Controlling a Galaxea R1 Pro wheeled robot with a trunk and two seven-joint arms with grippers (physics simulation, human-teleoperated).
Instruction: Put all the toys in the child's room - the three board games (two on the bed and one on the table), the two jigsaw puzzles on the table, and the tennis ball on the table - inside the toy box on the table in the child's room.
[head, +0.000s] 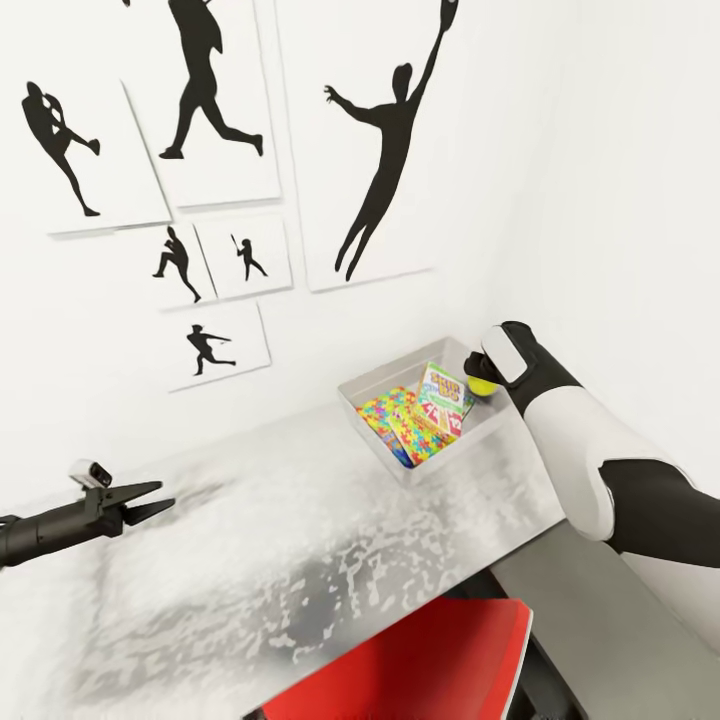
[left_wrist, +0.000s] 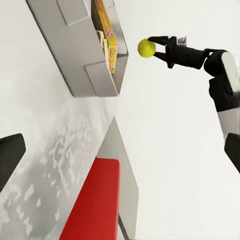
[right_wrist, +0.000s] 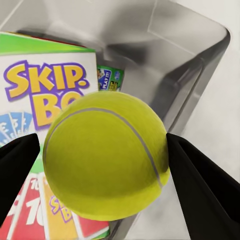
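Observation:
My right gripper (head: 478, 378) is shut on the yellow-green tennis ball (head: 484, 389), holding it just above the right end of the pale grey toy box (head: 362, 398) at the table's (head: 300, 540) far corner. In the right wrist view the tennis ball (right_wrist: 107, 155) sits between both black fingers (right_wrist: 15, 167), over the Skip-Bo board game (right_wrist: 45, 95). The Skip-Bo box (head: 443, 396) leans inside the tray on a jigsaw puzzle (head: 405, 425). My left gripper (head: 150, 500) hovers open and empty over the table's left part. The left wrist view shows the ball (left_wrist: 146, 48) in the right gripper (left_wrist: 154, 48) beside the toy box (left_wrist: 75, 50).
A red chair (head: 420, 660) is tucked under the table's near edge. White walls with black baseball-player posters (head: 385, 150) close in behind and to the right of the toy box. A lower grey side unit (head: 600, 610) joins the table on the right.

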